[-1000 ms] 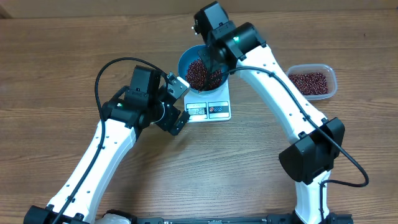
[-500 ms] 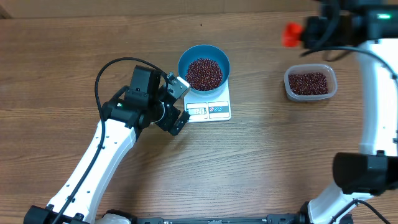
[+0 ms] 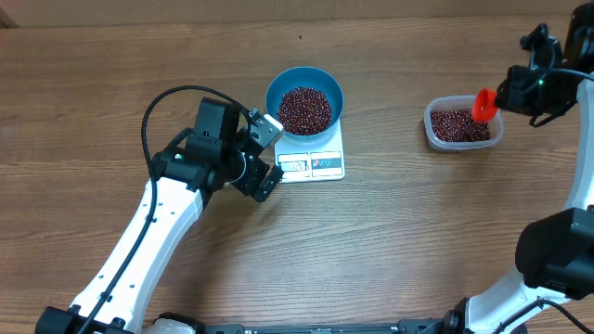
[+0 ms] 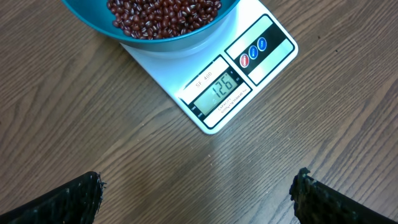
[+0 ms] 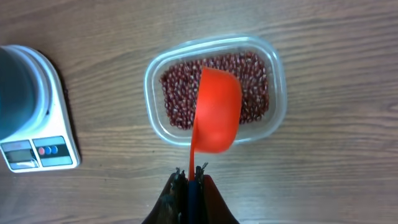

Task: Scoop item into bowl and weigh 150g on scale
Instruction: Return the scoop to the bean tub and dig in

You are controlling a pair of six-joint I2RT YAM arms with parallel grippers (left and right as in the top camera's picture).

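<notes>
The blue bowl (image 3: pixel 275 91) stands on the white scale (image 3: pixel 325 164), heaped with red-brown beans (image 3: pixel 304 109). In the left wrist view the scale (image 4: pixel 249 68) reads 126 below the bowl (image 4: pixel 155 38). My left gripper (image 3: pixel 274 155) hovers open just left of the scale's front edge, its fingertips (image 4: pixel 87 194) wide apart over bare wood. At the far right my right gripper (image 3: pixel 504 96) is shut on the handle of a red scoop (image 3: pixel 483 102). The scoop (image 5: pixel 216 112) hangs over the clear tub (image 5: pixel 152 78), and no beans show on it.
The tub (image 3: pixel 433 134) at the right holds more beans (image 5: pixel 177 96). A black cable (image 3: pixel 148 116) loops off the left arm. Bare wooden tabletop lies between the scale and the tub.
The right arm left the bowl, swung far right with the red scoop, and is now above the tub. The left arm has not moved.
</notes>
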